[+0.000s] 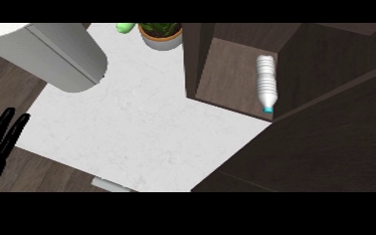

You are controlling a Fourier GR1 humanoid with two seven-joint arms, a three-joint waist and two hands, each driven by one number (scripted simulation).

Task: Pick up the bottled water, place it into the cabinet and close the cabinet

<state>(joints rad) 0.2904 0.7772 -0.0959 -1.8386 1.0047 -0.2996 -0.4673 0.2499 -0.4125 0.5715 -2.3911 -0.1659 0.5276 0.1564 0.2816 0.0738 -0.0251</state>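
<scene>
At left edge, left hand [9, 129] fingers straight, empty.

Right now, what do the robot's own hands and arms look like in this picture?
Only the left hand shows, at the view's left edge: thin, plain black fingers, with no markings, cables or sleeve visible. No grey forearm is in view, and the right hand does not appear at all.
</scene>
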